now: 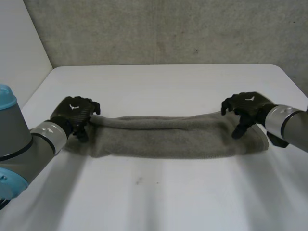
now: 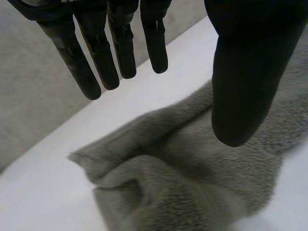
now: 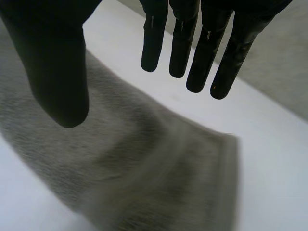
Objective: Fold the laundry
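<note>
Head view, towel: the towel is grey and folded into a long narrow strip. It lies flat across the middle of the white tabletop, one end toward each arm.
Head view, left robot hand: the left robot hand is at the strip's left end, fingertips pointing down at the cloth.
Head view, right robot hand: the right robot hand is at the right end in the same pose.
Left wrist view, robot hand: the fingers are straight and set apart from the thumb, with nothing between them. I cannot tell whether they touch the cloth.
Left wrist view, towel end: the towel is rumpled here, its layers bunched and one folded edge poking out. The pile is thick terry.
Right wrist view, robot hand: the fingers are straight, the thumb wide of them, and the hand is empty.
Right wrist view, towel end: the towel lies flatter here, with a stitched hem band along the short edge.
Handling (judgement): the towel looks soft, limp and light, with a grippy nap, and it is not fragile. It will probably sag when lifted and the layers may slide apart.
Hold (judgement): take the end corners and pinch through all layers. Square the left end first.
</note>
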